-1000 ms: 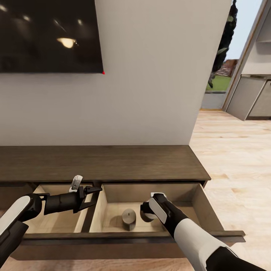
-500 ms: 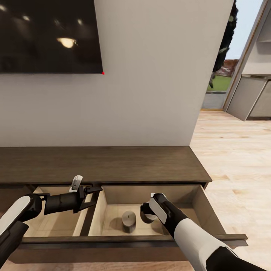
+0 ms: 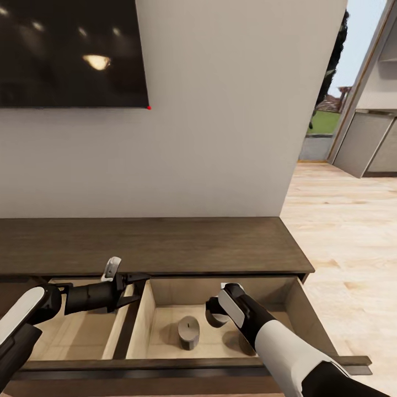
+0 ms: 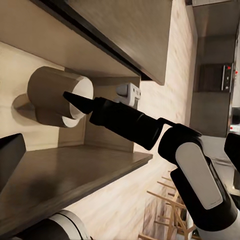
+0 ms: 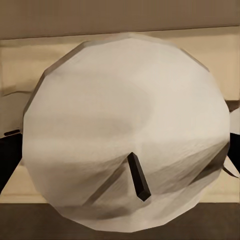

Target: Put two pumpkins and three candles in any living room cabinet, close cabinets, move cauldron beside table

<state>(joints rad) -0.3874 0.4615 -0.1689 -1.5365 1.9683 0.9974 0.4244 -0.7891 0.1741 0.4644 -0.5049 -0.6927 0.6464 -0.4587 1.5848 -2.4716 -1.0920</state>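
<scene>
Cream candle [image 5: 125,135] sits gripped in the right claw [image 3: 212,314] over the cabinet [image 3: 165,245] drawer.

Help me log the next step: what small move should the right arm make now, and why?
Probably open the right gripper and release its candle. The gripper is already over the open drawer of the cabinet, beside another candle standing on the drawer floor, and the held candle looks low inside, so letting go should leave it there.

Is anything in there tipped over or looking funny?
Nothing looks spilled or broken. One candle stands upright in the open cabinet drawer, and the right gripper holds another candle over that drawer. The left gripper hangs empty over the divider.
</scene>
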